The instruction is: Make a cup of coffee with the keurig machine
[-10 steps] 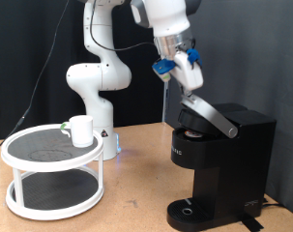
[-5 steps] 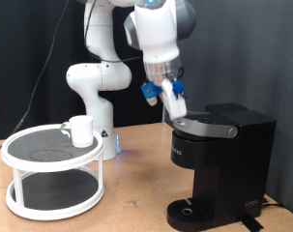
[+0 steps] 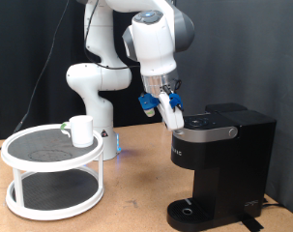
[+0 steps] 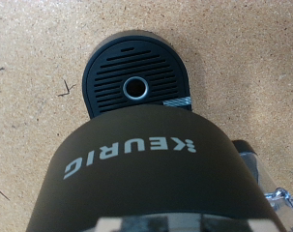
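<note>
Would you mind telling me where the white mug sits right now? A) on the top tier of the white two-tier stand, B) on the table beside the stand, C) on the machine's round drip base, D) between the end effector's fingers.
A: the white mug stands on the upper tier of the white two-tier stand, while the Keurig machine has a bare drip base.

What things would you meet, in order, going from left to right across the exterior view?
Two-tier round stand → cup on its top shelf → robot base → gripper → keurig machine, lid down.

The keurig machine (image 3: 219, 155) is black (white lettering). The cup (image 3: 81, 130) is white with green at the handle. The gripper (image 3: 165, 104) is white with blue.
</note>
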`<state>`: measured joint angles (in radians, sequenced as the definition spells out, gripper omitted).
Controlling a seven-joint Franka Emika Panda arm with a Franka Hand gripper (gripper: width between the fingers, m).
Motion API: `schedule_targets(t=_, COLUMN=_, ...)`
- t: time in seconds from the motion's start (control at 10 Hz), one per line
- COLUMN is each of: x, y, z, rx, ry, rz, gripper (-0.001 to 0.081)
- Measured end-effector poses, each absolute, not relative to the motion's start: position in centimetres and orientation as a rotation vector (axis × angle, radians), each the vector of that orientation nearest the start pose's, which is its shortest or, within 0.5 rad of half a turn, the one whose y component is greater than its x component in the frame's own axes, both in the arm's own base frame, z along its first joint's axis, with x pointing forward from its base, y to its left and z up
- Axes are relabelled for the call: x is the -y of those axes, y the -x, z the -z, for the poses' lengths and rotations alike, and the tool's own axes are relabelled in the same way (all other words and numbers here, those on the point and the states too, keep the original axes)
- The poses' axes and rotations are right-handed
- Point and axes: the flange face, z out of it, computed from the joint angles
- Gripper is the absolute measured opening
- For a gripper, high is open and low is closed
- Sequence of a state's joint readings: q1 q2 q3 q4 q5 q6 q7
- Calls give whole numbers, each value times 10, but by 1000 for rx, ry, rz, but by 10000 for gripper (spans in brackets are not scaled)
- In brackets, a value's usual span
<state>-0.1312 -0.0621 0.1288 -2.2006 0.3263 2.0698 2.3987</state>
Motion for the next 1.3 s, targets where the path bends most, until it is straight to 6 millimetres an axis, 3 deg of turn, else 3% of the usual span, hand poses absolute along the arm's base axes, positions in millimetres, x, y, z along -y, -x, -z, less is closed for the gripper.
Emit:
schedule_targets(t=0.4, x=-8, y=-502, z=-409, rx=-2907, ry=907, rz=-471, gripper=0)
schedule_targets(t=0.8, x=5, y=-486, z=-429, rx=-2828, ry=905, rz=-508, gripper=0)
schedule_targets(t=1.0, x=0, y=-484, z=-443, rx=-2683, ry=897, rz=-643, gripper=0)
schedule_targets(t=1.3, x=0, y=-476, z=-437, rx=-2725, ry=931, rz=-673, gripper=0)
